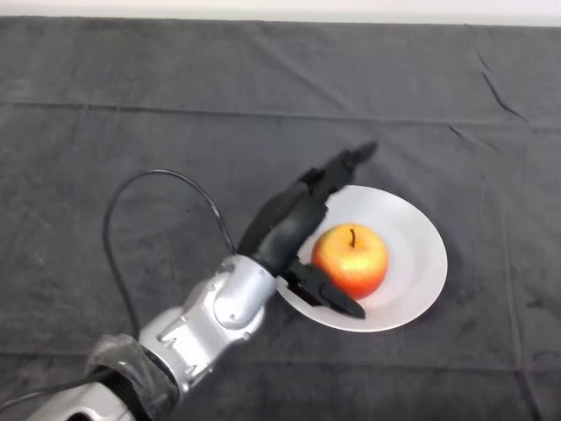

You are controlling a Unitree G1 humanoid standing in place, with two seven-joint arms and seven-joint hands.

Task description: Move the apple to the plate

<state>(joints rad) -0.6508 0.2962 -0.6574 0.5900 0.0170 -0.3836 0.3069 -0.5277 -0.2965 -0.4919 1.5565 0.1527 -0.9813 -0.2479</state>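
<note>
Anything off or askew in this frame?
Nothing stands out. The apple sits upright, stem up, on the white plate, intact. The left hand is open beside it, fingers straight along its side. The dark cloth shows only creases.

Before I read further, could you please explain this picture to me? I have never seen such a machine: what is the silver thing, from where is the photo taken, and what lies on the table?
The picture comes from a camera on a humanoid robot's head, looking down at a table under a dark cloth. The silver-grey thing from the lower left is its left arm, ending in a black left hand. On the cloth lies a white plate, and a red-yellow apple sits on it. The hand is open beside the apple, fingers straight above it, thumb below; nothing is gripped.
</note>
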